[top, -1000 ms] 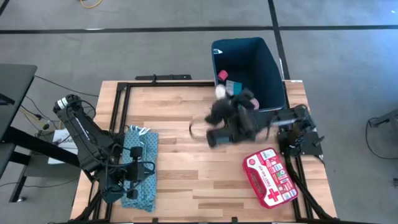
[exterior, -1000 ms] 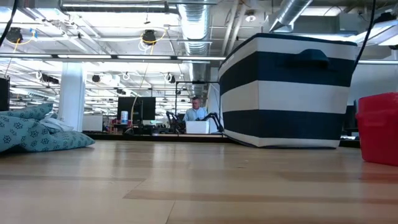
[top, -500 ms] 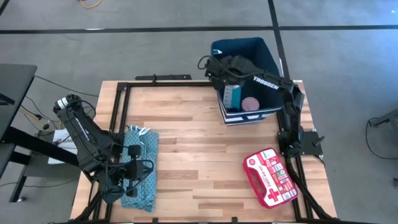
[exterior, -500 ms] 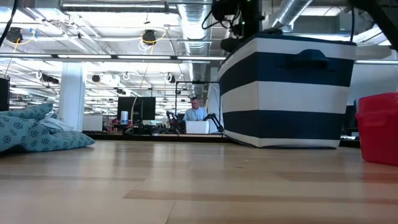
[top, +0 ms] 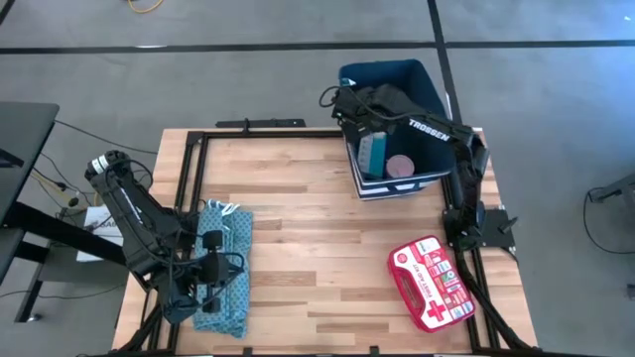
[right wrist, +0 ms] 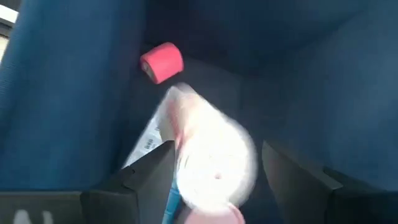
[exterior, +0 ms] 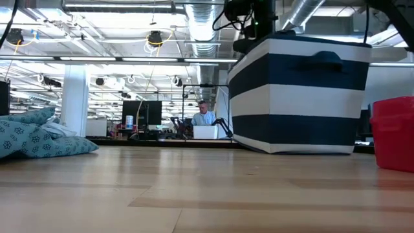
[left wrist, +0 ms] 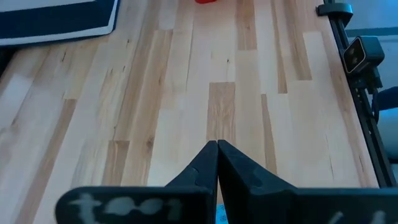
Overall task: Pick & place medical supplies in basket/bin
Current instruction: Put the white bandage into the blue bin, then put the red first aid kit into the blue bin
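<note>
The right gripper (top: 359,107) is held over the open top of the navy bin (top: 433,94) at the far right of the table, its fingers (right wrist: 146,171) spread wide with a pale blurred item (right wrist: 214,158) seen between them, apparently dropping free. A second ago that arm was blurred mid-swing just near of the bin; now it has been carried over the rim, so another supply is judged delivered. Inside the bin a light blue pill organizer (top: 372,152) and a pink tape roll (top: 400,166) can be seen from above, and a small pink roll (right wrist: 162,62) lies on the bottom. Two supplies are left out: the red-and-white first aid case (top: 431,282), near right on the table, and the folded teal cloth. The left gripper (left wrist: 217,147) is parked, fingers pressed together, over the teal cloth (top: 226,238) at near left.
</note>
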